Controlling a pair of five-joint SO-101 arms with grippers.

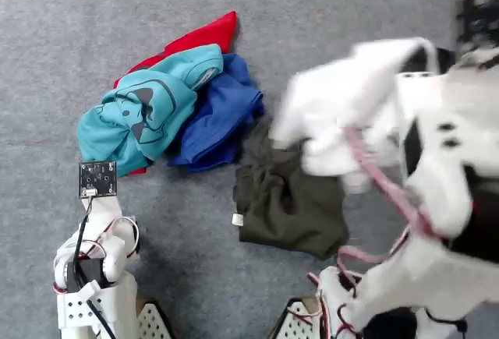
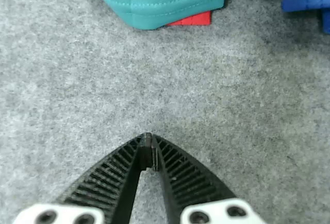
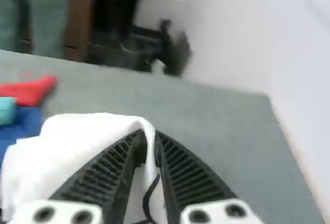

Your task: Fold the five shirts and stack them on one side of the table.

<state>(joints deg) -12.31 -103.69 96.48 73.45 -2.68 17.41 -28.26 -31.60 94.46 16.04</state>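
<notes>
A white shirt (image 1: 343, 109) hangs in the air over the right half of the table, pinched by my right gripper (image 3: 148, 137), which is shut on a fold of it (image 3: 77, 141). Under it lies a dark olive shirt (image 1: 284, 199), crumpled. To the left a teal shirt (image 1: 144, 109) rests on a red shirt (image 1: 203, 37) and beside a blue shirt (image 1: 222, 113). My left gripper (image 2: 148, 142) is shut with nothing in it, low over bare felt just short of the teal shirt's hem (image 2: 165, 0).
Grey felt (image 1: 62, 58) covers the table. The left arm's base (image 1: 93, 277) stands at the near left edge, the right arm's body (image 1: 444, 199) at the near right. A wall and dark furniture lie beyond the table's far edge.
</notes>
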